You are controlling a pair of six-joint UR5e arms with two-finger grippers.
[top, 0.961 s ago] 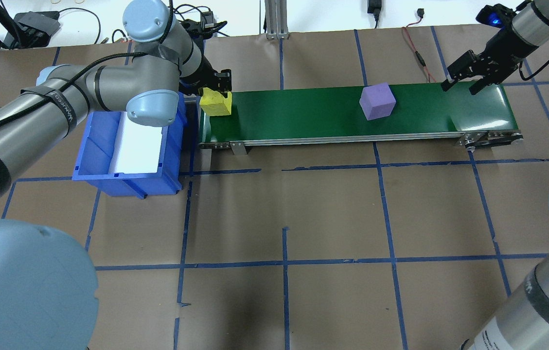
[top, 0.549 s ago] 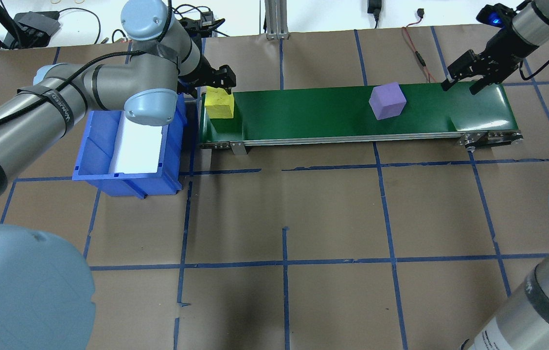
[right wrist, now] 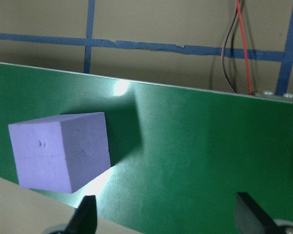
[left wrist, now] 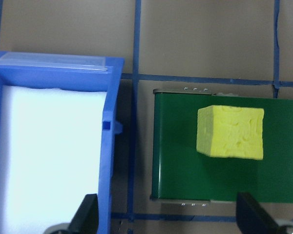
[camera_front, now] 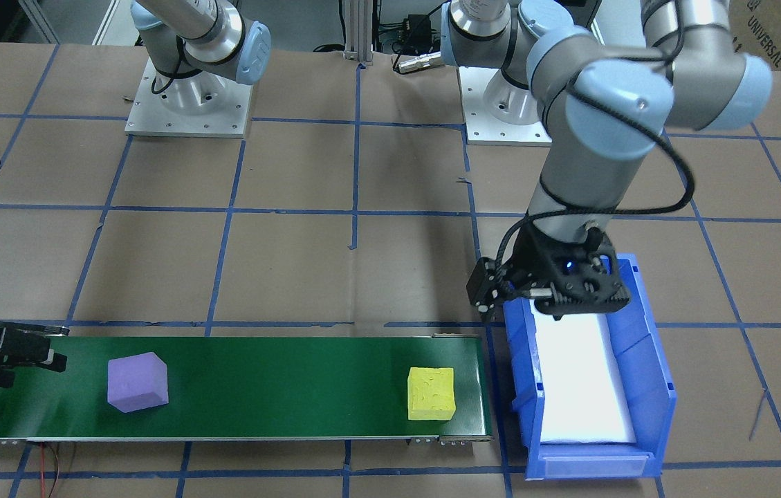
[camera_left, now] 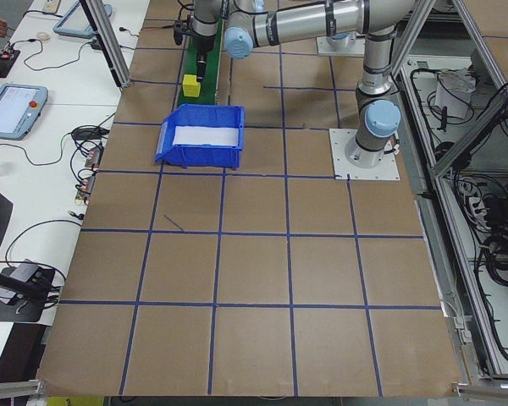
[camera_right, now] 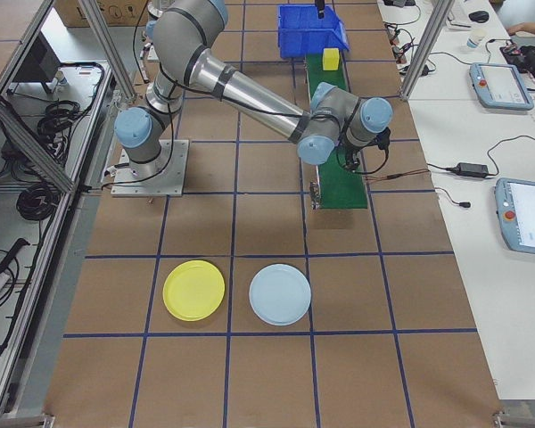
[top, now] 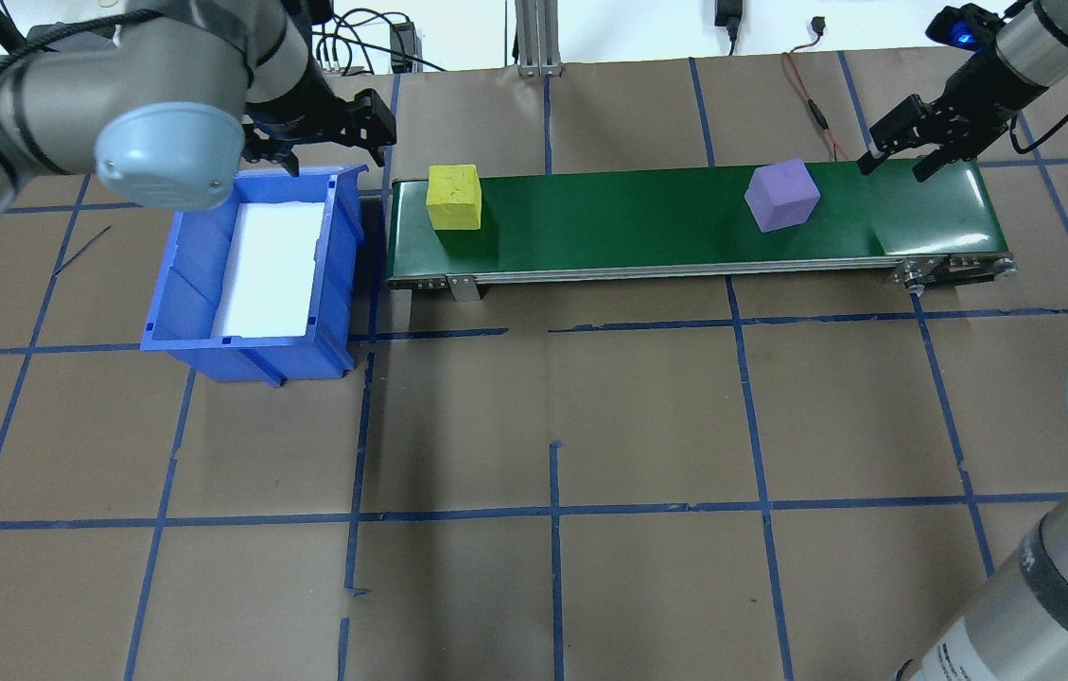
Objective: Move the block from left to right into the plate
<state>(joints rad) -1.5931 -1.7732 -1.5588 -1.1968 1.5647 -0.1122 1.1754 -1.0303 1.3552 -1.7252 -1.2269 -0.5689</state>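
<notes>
The green conveyor belt (top: 666, 222) carries a yellow foam cube (top: 454, 196) near its left end and a purple foam cube (top: 782, 195) toward the right. The blue bin (top: 259, 274) sits just off the belt's left end. The yellow plate (camera_right: 193, 290) lies well apart on open paper. The left gripper (top: 325, 128) hangs spread and empty over the bin's far rim; the right gripper (top: 907, 151) waits spread, empty, beside the purple cube.

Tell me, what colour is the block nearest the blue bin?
Yellow, clearest in the left wrist view.

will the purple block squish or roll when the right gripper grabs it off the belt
The purple block looks like matte foam with softened edges, so it probably gives slightly and weighs little. Its flat faces sit square on the green belt, so rolling seems unlikely. The right gripper is open beside it.
</notes>
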